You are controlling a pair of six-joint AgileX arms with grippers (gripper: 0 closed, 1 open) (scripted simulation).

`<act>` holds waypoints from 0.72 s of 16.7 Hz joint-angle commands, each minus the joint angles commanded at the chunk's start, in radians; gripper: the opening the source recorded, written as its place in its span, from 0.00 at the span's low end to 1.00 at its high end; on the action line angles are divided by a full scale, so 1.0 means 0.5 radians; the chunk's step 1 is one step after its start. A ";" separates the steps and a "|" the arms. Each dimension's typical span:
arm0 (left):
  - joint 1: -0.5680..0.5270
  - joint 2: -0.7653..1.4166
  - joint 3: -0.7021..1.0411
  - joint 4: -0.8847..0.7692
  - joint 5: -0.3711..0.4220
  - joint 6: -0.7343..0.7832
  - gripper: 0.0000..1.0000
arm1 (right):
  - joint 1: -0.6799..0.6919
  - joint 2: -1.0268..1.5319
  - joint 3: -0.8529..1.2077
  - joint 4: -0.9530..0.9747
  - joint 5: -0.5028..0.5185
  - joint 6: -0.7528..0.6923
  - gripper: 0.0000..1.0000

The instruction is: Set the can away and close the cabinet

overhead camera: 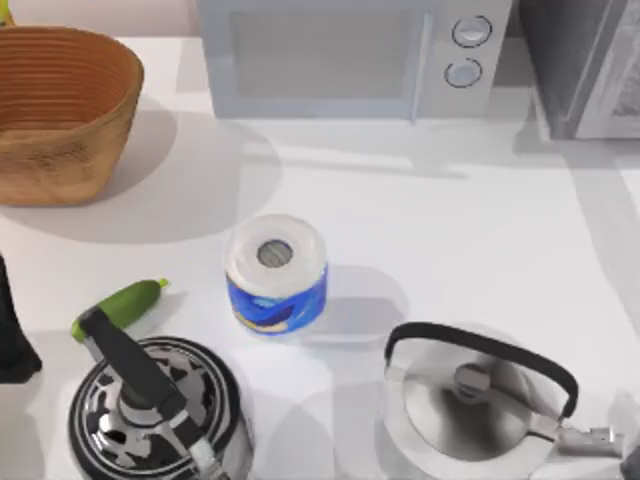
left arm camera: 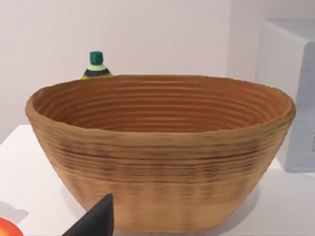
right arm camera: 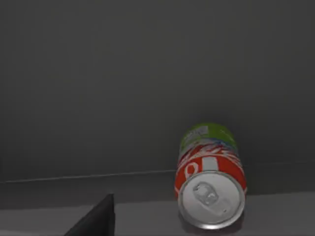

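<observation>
The can (right arm camera: 210,182) lies on its side on a grey shelf (right arm camera: 147,216) inside a dark grey enclosure, its silver top toward the right wrist camera, the red label next and the green part farthest back; it sits just ahead of the right arm's jaws and off to one side of them, apart from the one dark fingertip (right arm camera: 96,219) that shows at the edge of the right wrist view. Whether those jaws are spread or pressed together cannot be told. In the left wrist view one dark fingertip (left arm camera: 98,219) of the left arm's jaws shows, and close in front of it stands a woven basket (left arm camera: 162,162) on the white tabletop (left arm camera: 29,187); their state cannot be told either. A green-capped bottle (left arm camera: 96,66) peeks up behind the basket's rim. From above, the tabletop carries a white-and-blue paper roll (overhead camera: 276,272) near the middle, a green cucumber (overhead camera: 120,308) to its left, a black-and-white patterned kettle (overhead camera: 155,410) and a silver kettle (overhead camera: 475,405) along the near edge, with a microwave (overhead camera: 350,55) at the back.
</observation>
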 joint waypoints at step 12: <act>0.000 0.000 0.000 0.000 0.000 0.000 1.00 | -0.098 -2.036 -2.886 0.653 -0.123 -0.136 1.00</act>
